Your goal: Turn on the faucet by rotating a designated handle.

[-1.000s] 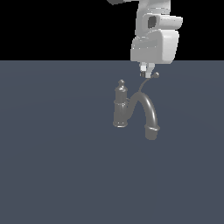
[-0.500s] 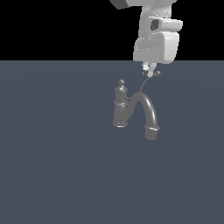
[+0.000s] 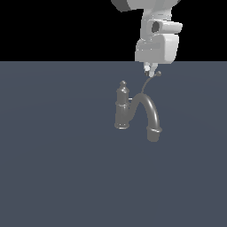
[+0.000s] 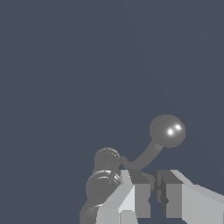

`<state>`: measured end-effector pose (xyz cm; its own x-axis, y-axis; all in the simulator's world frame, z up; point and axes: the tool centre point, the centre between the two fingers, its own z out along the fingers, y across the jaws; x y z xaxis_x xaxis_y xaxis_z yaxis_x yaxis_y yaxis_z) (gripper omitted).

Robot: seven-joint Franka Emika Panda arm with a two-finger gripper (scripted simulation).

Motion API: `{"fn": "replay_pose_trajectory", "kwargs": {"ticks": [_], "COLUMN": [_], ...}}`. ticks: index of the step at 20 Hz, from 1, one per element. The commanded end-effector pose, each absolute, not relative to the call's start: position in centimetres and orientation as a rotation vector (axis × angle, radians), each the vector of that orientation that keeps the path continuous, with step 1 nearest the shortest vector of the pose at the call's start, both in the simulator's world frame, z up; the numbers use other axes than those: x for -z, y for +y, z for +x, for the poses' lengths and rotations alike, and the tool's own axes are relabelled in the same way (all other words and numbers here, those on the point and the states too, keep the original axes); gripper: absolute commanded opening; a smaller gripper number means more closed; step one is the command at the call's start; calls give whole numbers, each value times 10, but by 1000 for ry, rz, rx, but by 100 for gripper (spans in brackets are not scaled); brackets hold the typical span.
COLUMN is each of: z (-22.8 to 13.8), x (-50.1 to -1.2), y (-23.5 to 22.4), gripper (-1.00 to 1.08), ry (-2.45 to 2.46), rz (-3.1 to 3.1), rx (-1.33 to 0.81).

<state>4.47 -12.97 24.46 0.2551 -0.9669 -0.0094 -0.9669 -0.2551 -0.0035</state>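
— Trouble, if any comes, starts at the tip. The white two-fingered pincer (image 3: 151,71) hangs just above the long thin curved grey wire-like handle (image 3: 147,84), right beside its little ball end.

— Is it holding anything?

— No. In the wrist view the jaws stand narrow, a slim gap between them, and the ball sits just beyond the fingertips (image 4: 141,192), not in the gap.

— And the small grey metallic faucet (image 3: 123,108)?

— Upright on the dark blue-grey surface (image 3: 53,168), mid-scene, with its arched spout to the exterior view's right.

— So the risk?

— I'd judge a glancing push: fingers sliding off the round ball or thin wire, barely turning the handle.
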Motion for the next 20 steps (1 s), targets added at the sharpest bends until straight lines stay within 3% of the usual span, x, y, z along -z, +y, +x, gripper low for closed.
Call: {"fn": "replay_pose_trajectory", "kwargs": {"ticks": [1,20], "z": [51,101], "x": [-244,-242], "y": [-130,-133], "gripper": [-100,-100], "ry": [1916,1950], "rz": [-2479,-2459], "rx": [-6,-2]}}
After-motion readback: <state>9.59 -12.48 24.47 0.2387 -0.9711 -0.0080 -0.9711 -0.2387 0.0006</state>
